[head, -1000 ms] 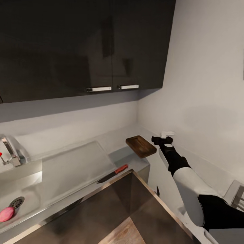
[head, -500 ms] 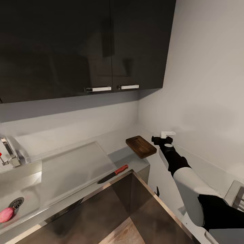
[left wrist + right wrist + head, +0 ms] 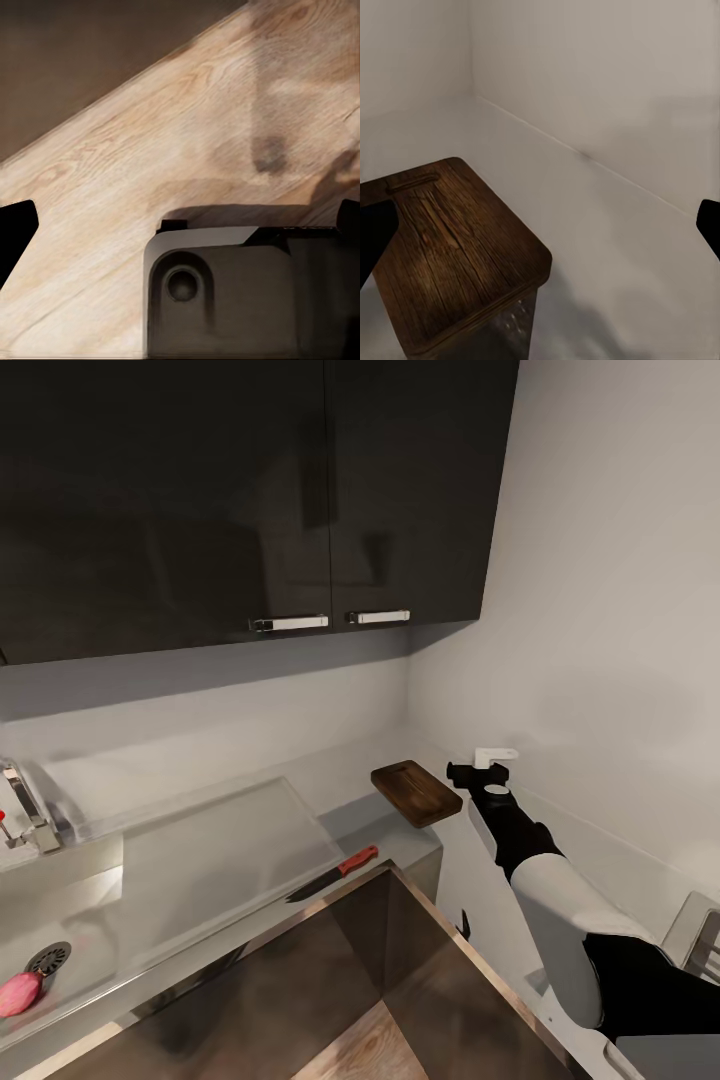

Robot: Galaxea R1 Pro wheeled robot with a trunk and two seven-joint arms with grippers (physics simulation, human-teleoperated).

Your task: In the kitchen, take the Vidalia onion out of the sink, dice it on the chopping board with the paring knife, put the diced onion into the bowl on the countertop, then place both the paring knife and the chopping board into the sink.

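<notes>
Right pincer (image 3: 470, 772) open, arm outstretched, just beside chopping board (image 3: 416, 792).

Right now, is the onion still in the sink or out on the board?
In the sink. The pink onion lies on the basin floor beside the drain; the chopping board on the countertop is bare.

chopping board (image 3: 416, 792) grainy dark wood | sink (image 3: 60, 920) brushed steel | cabinets (image 3: 250, 500) glossy black
</notes>
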